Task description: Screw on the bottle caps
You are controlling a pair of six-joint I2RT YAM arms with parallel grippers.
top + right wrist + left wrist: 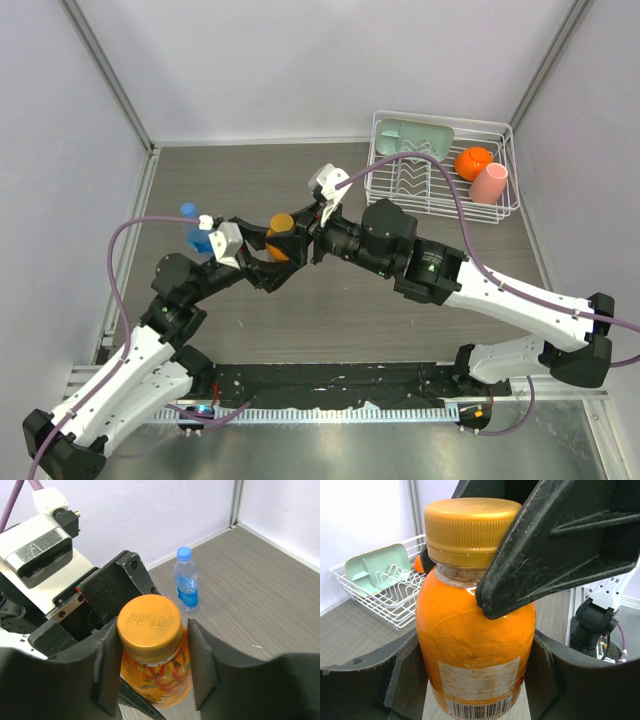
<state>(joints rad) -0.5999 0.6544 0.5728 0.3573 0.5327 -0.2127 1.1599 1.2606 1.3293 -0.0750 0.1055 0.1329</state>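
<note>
The squat orange bottle [278,246] is held upright above mid-table, and my left gripper [262,252] is shut on its body [470,625], a finger pressed on each side. Its amber cap [149,622] sits on the neck. My right gripper [150,645] straddles that cap from the side: one pad touches it, the other pad [200,655] stands a narrow gap away, so it is open. The taller clear bottle [200,238] with its blue label stands just left of the left gripper, its blue cap [184,553] on top.
A white wire dish rack [430,185] stands at the back right, holding a green tray [413,138], an orange ball [472,160] and a pink cup [489,183]. Walls close the table at the back and on both sides.
</note>
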